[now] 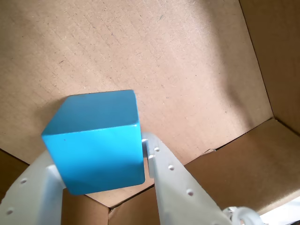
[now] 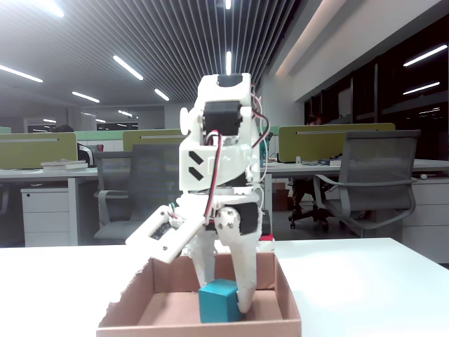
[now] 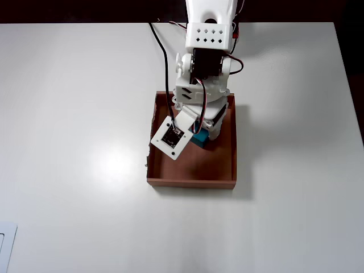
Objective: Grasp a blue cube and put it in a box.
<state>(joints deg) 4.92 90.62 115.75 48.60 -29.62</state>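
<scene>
The blue cube (image 1: 96,140) fills the lower left of the wrist view, pinched between the two white fingers of my gripper (image 1: 96,151), which is shut on it. Below it lies the brown cardboard floor of the box (image 1: 164,61). In the fixed view the cube (image 2: 219,300) sits low inside the box (image 2: 196,326), with the gripper (image 2: 224,298) reaching straight down around it. From overhead only a sliver of the cube (image 3: 200,138) shows under the arm, inside the box (image 3: 190,182). Whether the cube rests on the floor I cannot tell.
The box stands on a white table (image 3: 68,114) with wide bare room on every side. Its left wall has a ragged torn edge (image 3: 149,154). The wrist camera housing (image 3: 170,138) hangs over the box's left half. Office chairs and desks fill the background.
</scene>
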